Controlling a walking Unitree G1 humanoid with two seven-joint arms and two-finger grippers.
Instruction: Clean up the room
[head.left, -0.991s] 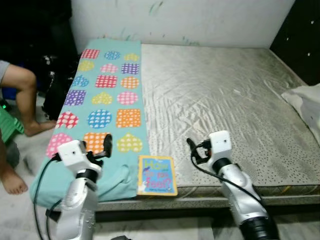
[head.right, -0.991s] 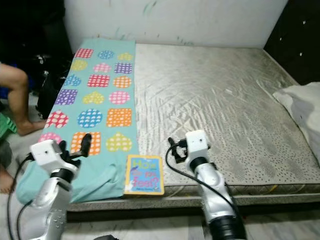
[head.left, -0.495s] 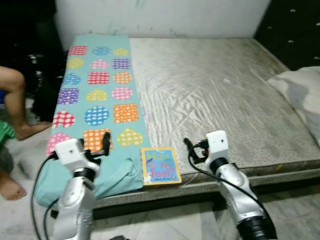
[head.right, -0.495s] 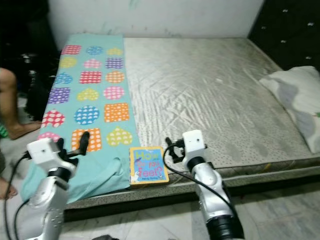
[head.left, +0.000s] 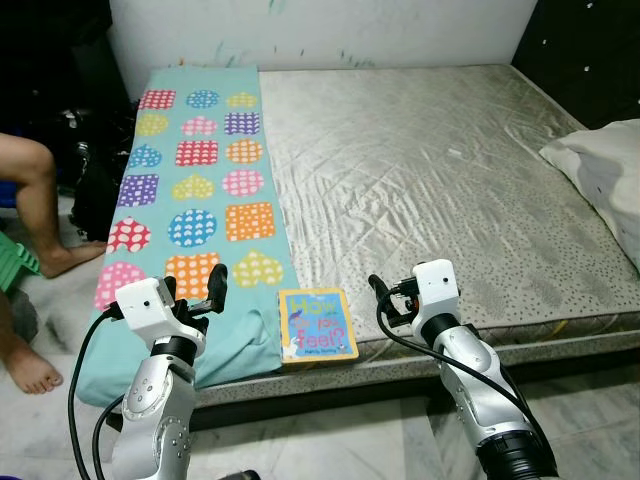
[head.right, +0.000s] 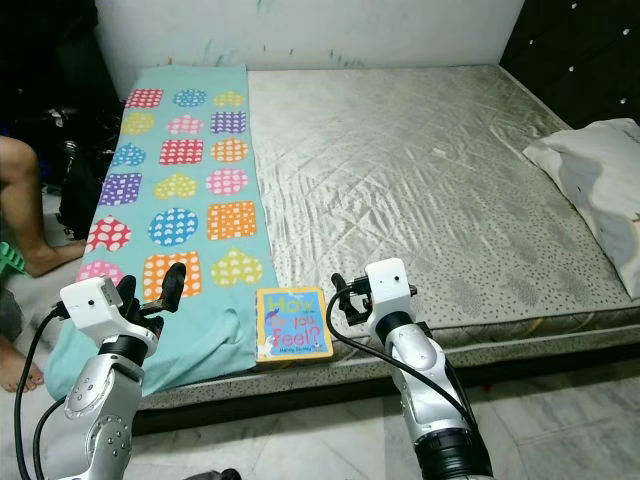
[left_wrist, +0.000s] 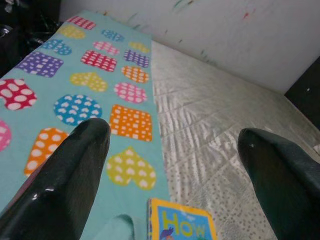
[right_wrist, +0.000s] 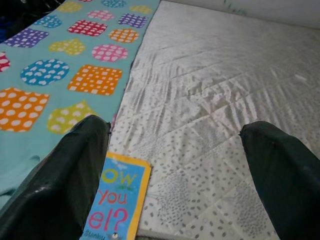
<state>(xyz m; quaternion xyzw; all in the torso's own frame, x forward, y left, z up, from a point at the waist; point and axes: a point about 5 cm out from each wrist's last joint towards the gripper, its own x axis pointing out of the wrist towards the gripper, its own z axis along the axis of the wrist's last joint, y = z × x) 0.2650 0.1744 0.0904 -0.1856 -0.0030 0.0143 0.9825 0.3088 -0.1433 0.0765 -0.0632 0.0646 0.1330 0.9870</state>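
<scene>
Blue book lies at the near mattress edge, beside the teal spotted blanket. Left gripper and right gripper hover wide open, empty. A pillow, maybe, sits far right.

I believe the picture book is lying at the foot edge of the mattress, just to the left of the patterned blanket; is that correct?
Not quite. The picture book does lie at the foot edge of the mattress, but it sits just to the right of the patterned blanket, as the left eye view shows.
</scene>
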